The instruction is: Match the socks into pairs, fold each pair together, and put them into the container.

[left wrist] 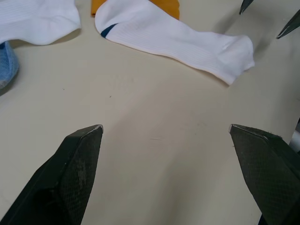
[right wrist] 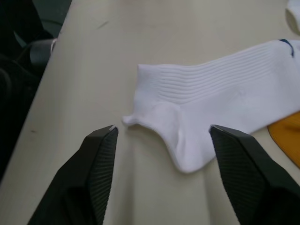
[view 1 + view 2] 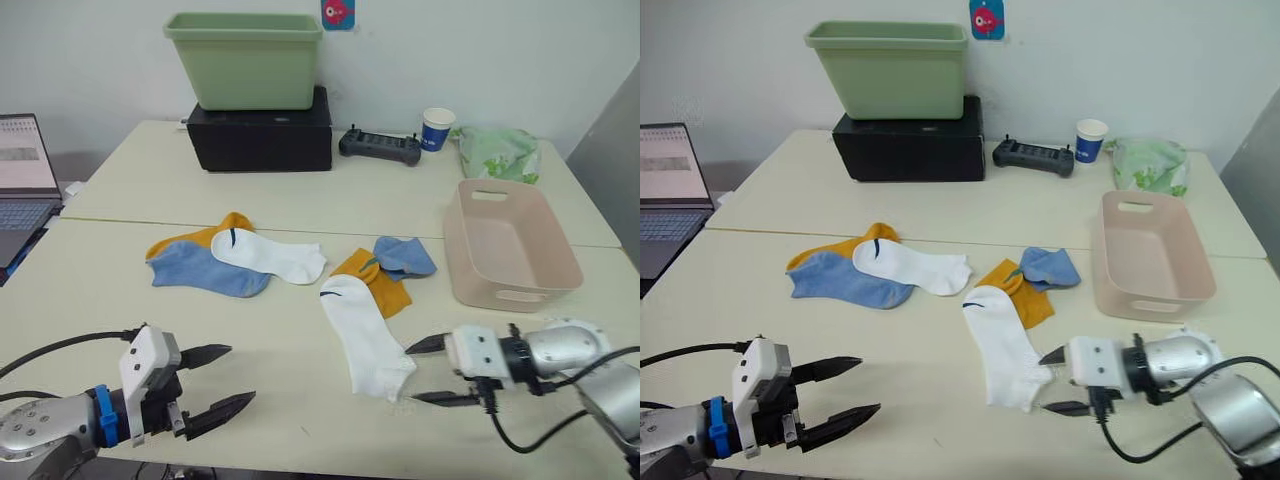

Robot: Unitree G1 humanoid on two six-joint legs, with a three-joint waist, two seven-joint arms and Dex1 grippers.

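Several socks lie on the table. At centre left a white sock (image 3: 272, 256) rests over a light blue sock (image 3: 205, 268) and a mustard-yellow sock (image 3: 205, 238). Right of centre a second white sock (image 3: 362, 335) overlaps a yellow sock (image 3: 382, 285) next to a blue sock (image 3: 405, 256). The pale pink container (image 3: 510, 243) stands empty at the right. My right gripper (image 3: 432, 371) is open, just beside the cuff end of the near white sock (image 2: 206, 112). My left gripper (image 3: 218, 380) is open over bare table near the front edge.
A light green tub (image 3: 246, 58) sits on a black box (image 3: 262, 132) at the back. A black controller (image 3: 380, 146), a paper cup (image 3: 437, 128) and a pale green bag (image 3: 500, 152) lie behind the container. A laptop (image 3: 24, 170) is at the far left.
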